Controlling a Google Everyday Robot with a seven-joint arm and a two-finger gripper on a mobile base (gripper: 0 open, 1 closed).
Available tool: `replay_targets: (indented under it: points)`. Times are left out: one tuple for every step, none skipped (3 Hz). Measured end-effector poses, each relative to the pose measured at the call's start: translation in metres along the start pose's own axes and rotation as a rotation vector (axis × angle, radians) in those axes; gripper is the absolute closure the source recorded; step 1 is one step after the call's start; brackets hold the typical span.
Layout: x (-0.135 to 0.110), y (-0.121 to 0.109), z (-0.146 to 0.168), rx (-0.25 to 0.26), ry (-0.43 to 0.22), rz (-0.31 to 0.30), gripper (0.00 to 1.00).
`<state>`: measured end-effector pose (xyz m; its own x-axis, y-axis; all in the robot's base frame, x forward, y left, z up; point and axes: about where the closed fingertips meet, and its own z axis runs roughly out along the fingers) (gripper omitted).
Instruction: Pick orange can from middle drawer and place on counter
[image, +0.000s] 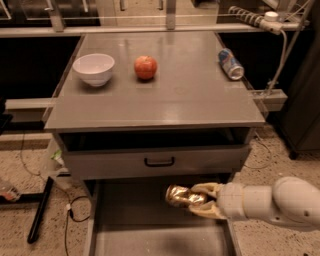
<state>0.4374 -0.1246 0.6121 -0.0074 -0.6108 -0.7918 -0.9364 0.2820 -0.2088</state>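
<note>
The orange can (181, 196) is a shiny gold-brown, dented can. My gripper (196, 199) is shut on it and holds it lying sideways above the open middle drawer (125, 225), a grey tray pulled out below the closed drawer front. My white arm (272, 202) comes in from the right. The counter (160, 82) is the broad grey slab above the drawers. The can is well below the counter's front edge.
On the counter stand a white bowl (93, 68) at the left, a red apple (145, 67) beside it, and a blue-and-silver can (230, 64) lying at the right edge. The grey drawer front with a black handle (159, 162) is shut. Cables lie on the floor at the left.
</note>
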Motion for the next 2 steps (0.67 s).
replay_targets:
  points:
    - [-0.067,-0.012,-0.058,0.071,0.005,-0.106,1.00]
    - [-0.095,-0.028,-0.084,0.105,0.012,-0.145,1.00]
